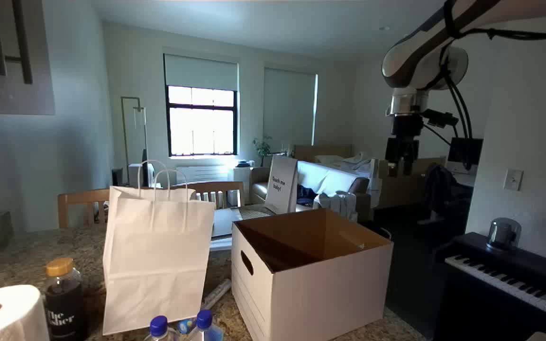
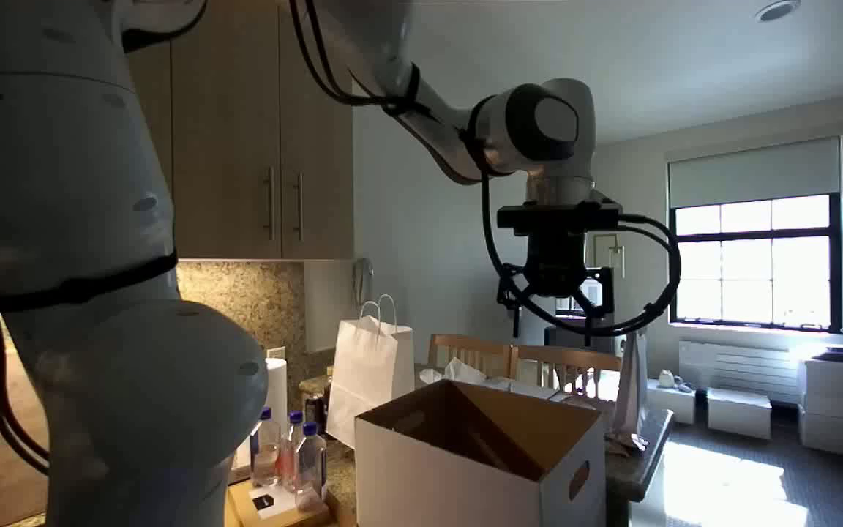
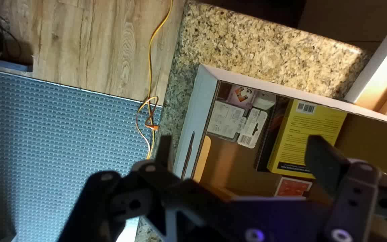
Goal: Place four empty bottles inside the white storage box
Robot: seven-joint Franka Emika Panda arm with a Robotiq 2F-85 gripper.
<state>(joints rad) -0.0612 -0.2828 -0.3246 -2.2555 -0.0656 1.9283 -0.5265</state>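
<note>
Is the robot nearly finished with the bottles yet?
Done: no bottle shows in the white storage box, though part of its inside is hidden. In hand: nothing; the gripper hangs open, higher than the box. Left: three blue-capped bottles stand outside; I can't spot a fourth.

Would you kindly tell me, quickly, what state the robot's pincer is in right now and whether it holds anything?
Pincer: open, holding nothing.

White arm, black cables, black gripper
</note>
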